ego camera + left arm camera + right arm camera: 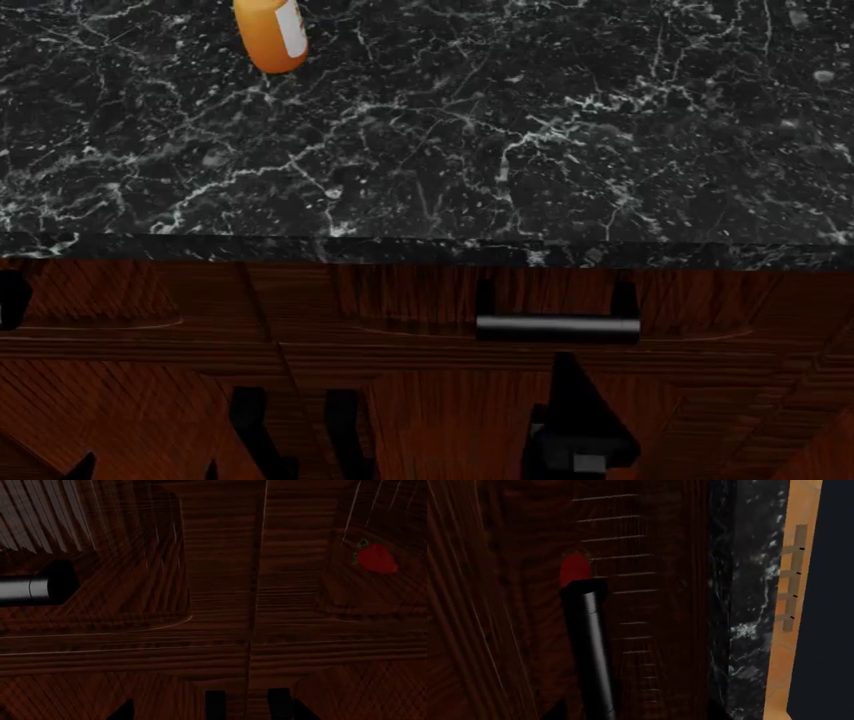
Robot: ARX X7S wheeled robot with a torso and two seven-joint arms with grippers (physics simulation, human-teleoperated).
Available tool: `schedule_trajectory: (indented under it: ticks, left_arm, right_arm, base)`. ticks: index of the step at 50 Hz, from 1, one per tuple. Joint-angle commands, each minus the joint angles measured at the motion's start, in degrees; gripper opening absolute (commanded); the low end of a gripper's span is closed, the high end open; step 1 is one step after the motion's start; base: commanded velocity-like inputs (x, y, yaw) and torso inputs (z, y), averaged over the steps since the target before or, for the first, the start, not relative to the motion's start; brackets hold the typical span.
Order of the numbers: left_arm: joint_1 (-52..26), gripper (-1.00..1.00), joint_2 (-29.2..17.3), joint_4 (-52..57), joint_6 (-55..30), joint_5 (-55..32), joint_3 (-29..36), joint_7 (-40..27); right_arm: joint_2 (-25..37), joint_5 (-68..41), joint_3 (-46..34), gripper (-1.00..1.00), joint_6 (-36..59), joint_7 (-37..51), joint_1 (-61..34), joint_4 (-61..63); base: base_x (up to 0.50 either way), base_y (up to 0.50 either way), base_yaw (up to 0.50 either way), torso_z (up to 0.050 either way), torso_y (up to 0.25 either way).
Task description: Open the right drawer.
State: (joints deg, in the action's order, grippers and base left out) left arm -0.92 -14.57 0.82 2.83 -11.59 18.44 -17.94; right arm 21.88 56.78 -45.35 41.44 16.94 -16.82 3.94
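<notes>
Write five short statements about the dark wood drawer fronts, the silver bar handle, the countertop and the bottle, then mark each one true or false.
1. The wide dark red-brown wood drawer carries a horizontal silver bar handle. True.
2. The countertop is plain white laminate. False: it is black marble with white veins.
3. An orange bottle with a white label lies on the countertop. True.
4. The small red strawberry-like spot sits on the drawer front. True.
5. The right gripper is clamped around the handle. False: it is below the handle, not touching it.
</notes>
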Motion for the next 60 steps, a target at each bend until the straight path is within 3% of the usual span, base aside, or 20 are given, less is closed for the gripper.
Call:
schedule_trajectory:
  ticks: [1,60]
  left_arm:
    - [-0.24,1.0,0.91,-0.41,-0.06,0.19,-1.09,1.41]
    - [-0.93,1.0,-0.03,-1.57,1.0,-0.25,0.75,0.71]
  right_arm:
    - [-0.95,5.13,-0.26,1.0,3.43,-4.24,-3.6,-2.58]
    - [-5.38,-3.09,1.07,1.0,-4.06,0.81,-12.5,-22.25]
  base:
    - [0.0,0.0,0.0,0.0,0.0]
    - [0.0,0.0,0.0,0.0,0.0]
